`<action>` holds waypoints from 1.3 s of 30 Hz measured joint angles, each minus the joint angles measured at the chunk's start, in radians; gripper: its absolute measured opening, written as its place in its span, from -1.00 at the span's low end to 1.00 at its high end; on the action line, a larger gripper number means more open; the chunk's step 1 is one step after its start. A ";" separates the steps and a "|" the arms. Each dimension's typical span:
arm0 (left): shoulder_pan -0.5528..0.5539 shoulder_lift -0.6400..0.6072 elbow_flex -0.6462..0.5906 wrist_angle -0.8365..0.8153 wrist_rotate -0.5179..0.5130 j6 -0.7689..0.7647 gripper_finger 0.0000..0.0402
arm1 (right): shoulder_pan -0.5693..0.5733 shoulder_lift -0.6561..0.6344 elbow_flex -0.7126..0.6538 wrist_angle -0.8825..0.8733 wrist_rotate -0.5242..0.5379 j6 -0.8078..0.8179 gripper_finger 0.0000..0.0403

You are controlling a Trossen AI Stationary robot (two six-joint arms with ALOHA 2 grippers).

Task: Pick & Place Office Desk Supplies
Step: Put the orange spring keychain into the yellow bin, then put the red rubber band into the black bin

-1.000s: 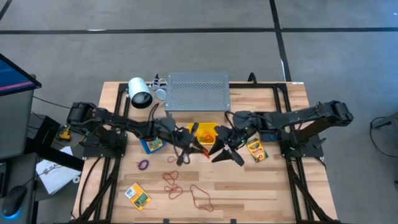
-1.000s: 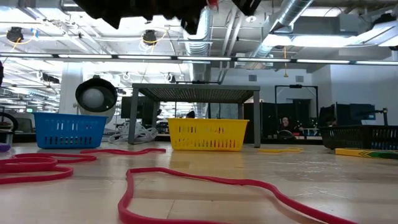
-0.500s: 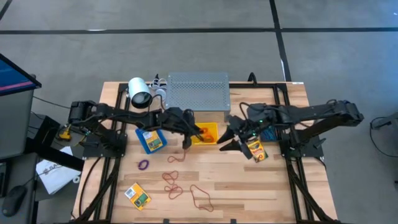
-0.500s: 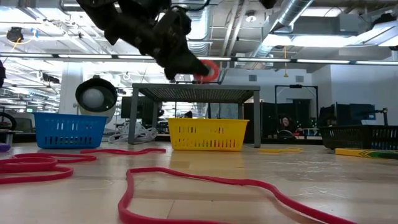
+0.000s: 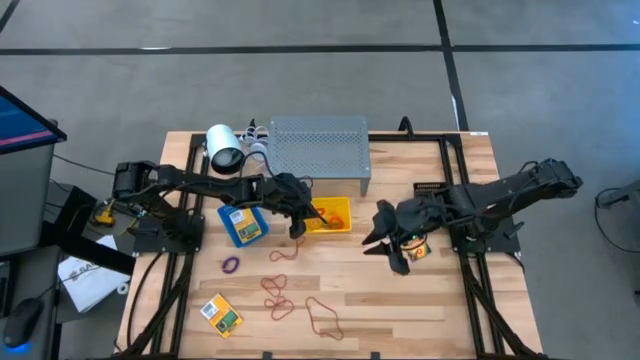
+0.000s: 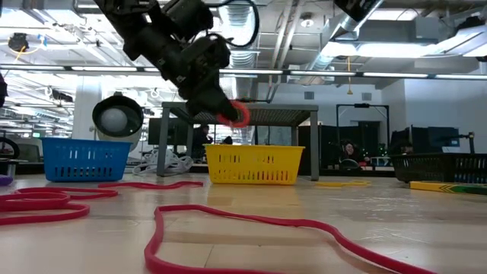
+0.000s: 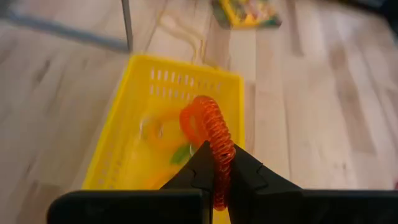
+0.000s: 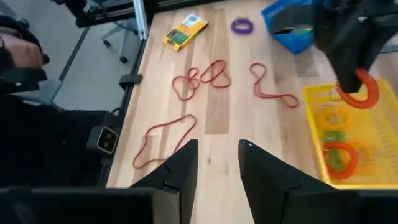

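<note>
Far out from the left gripper (image 5: 297, 224), toward the table's near left corner: a crayon box (image 5: 221, 314) lying flat. Nearer, a small purple loop (image 5: 231, 265). Just beside that arm, a blue bin (image 5: 243, 224) holding another crayon box.

Left gripper itself: pinched fully together on an orange coiled loop (image 7: 210, 130), hanging above the near edge of the yellow bin (image 5: 332, 215). In the left wrist view, the coil stands up from between the fingertips (image 7: 200, 167) with the bin's floor under it. More loops lying inside the bin (image 8: 339, 155), orange and green. Behind the bin, the grey perforated shelf (image 5: 318, 146).

In front of both grippers, on the bare wood: tangled red loops (image 5: 277, 292) and another red loop (image 5: 324, 317).

Right gripper (image 5: 394, 246): off to the yellow bin's side, above the table, fingers (image 8: 181, 168) partly apart, nothing between them. Right beside it, half under the arm, a crayon box (image 5: 417, 247). Beyond it, under the right arm, a black bin (image 5: 436, 187).
</note>
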 joint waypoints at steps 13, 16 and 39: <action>0.000 0.139 0.044 -0.003 -0.020 -0.002 -0.97 | 0.054 0.023 0.000 0.035 0.073 0.048 -0.45; 0.000 0.155 0.058 -0.003 -0.021 -0.001 -0.95 | 0.057 0.023 0.000 0.033 0.073 0.050 -0.45; -0.002 0.161 0.057 -0.016 -0.017 -0.018 0.05 | 0.076 0.023 0.000 0.031 0.073 0.038 -0.45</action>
